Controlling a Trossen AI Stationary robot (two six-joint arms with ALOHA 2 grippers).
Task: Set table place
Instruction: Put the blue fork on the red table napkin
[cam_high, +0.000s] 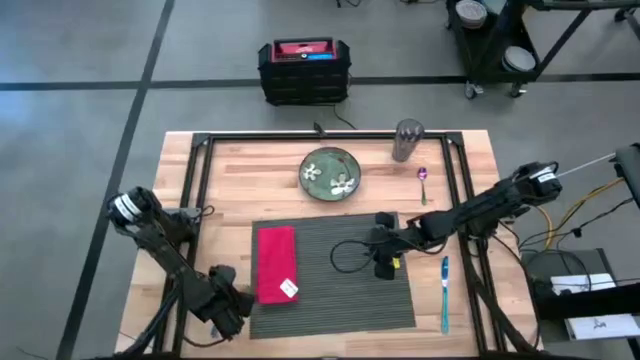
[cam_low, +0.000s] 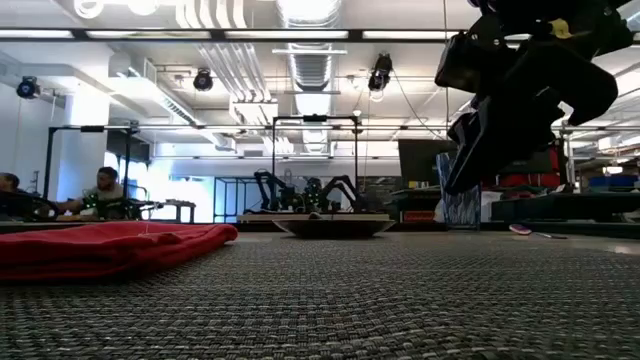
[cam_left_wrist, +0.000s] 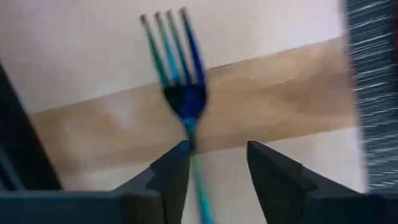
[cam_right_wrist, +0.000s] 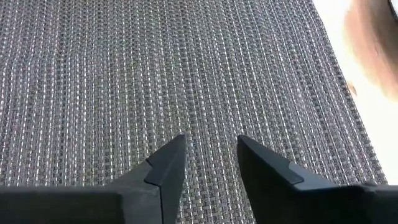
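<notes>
A: Our left gripper (cam_left_wrist: 214, 162) hangs over a blue fork (cam_left_wrist: 177, 74) on the table (cam_high: 200, 200), jaws spread around its handle, presumably to carry it beside the red napkin (cam_high: 276, 262).

B: Our right gripper (cam_right_wrist: 208, 155) hovers unclenched and empty above the placemat (cam_high: 340, 290). The fork is hidden in the overhead view, so we can't place it exactly.

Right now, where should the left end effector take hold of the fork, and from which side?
Likely the thin handle just behind the tines, from above. The fork lies flat on the table, handle running between the fingers of the open left end effector, though nearer one finger, so centre first. The right end effector hangs over the placemat.
</notes>
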